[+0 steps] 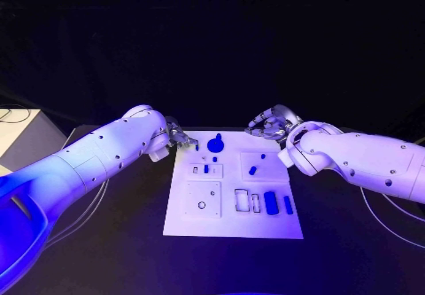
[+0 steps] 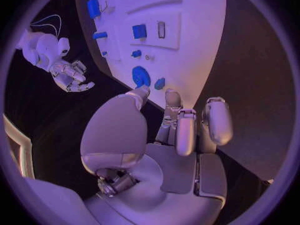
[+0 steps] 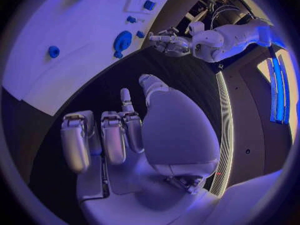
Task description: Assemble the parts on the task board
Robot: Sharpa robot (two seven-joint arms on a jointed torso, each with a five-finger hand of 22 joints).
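Black table [image 1: 106,246], task board [image 1: 232,227], left robot hand [image 1: 180,136] half-hidden.

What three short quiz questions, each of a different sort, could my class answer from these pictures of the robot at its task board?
1. True or false: the left hand holds a blue part.
2. Multiple choice: the round blue disc lies at the task board's A) far edge, between the hands; B) near edge; C) off the board, on the table.
3. Fill in: the right hand hovers over the black ____, beyond the board's far edge.

Key: 1 false, its fingers are apart and hold nothing; 2 A; 3 table.
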